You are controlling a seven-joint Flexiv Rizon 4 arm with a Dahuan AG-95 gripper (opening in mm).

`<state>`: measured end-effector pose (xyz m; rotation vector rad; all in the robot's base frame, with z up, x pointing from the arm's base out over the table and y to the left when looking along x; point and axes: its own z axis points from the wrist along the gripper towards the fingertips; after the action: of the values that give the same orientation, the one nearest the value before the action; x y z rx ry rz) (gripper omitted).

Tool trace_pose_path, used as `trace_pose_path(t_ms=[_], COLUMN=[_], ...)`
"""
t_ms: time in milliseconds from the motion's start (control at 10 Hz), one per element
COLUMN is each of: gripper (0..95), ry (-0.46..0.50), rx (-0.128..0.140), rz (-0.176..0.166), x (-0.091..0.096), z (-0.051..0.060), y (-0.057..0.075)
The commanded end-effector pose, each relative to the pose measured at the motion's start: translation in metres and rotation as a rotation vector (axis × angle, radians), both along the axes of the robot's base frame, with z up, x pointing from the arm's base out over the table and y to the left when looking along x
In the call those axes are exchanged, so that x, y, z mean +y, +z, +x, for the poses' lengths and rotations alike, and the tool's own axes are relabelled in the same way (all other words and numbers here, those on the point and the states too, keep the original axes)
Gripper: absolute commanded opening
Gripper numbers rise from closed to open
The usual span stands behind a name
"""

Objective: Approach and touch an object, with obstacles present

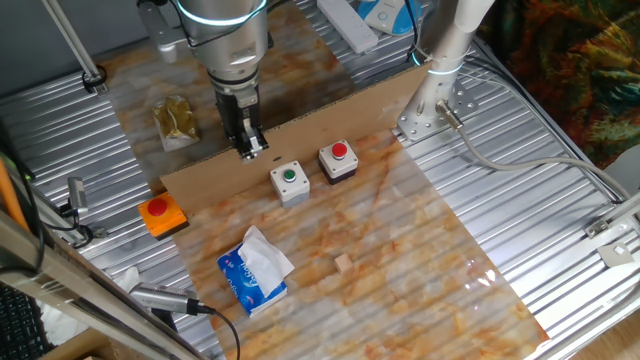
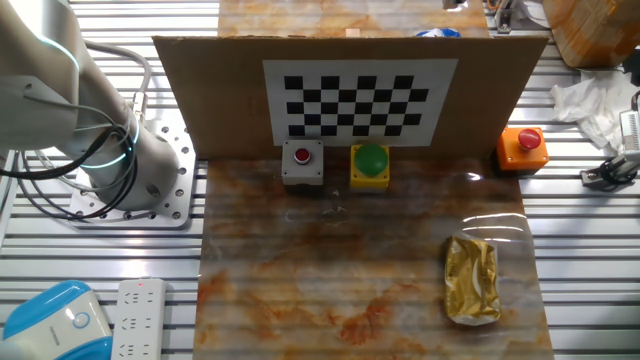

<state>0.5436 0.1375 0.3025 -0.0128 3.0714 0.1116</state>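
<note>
My gripper (image 1: 250, 150) hangs from the arm, pointing down over the top edge of the brown cardboard board (image 1: 330, 118). Its fingers look pressed together with nothing between them. Just below and to its right sits a grey box with a green button (image 1: 290, 182), a short gap away. A white box with a black base and a red button (image 1: 338, 160) stands beside that one. In the other fixed view another red button box (image 2: 302, 163) and another green button box (image 2: 370, 165) stand before the board's checkerboard face (image 2: 350, 100). There the gripper is out of view.
An orange box with a red button (image 1: 161, 214) (image 2: 522, 148) sits off the board's end. A gold foil bag (image 1: 176, 122) (image 2: 472, 280) lies beyond the board. A blue tissue pack (image 1: 254, 270) and a small wooden cube (image 1: 344, 263) lie nearer. The arm base (image 2: 90, 150) and a white post (image 1: 440, 70) stand at the sides.
</note>
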Motion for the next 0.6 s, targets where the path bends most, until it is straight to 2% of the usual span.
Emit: trace_pose_path(t_ms=[100,300,600], gripper=[0.0,0.0,0.0], ry=[0.003,0.008,-0.005], rx=[0.001,0.009,0.024], rz=[0.005,0.002,-0.018], x=[0.0,0.002,0.018], z=[0.0,0.001,0.011], y=[0.0,0.007,0.017])
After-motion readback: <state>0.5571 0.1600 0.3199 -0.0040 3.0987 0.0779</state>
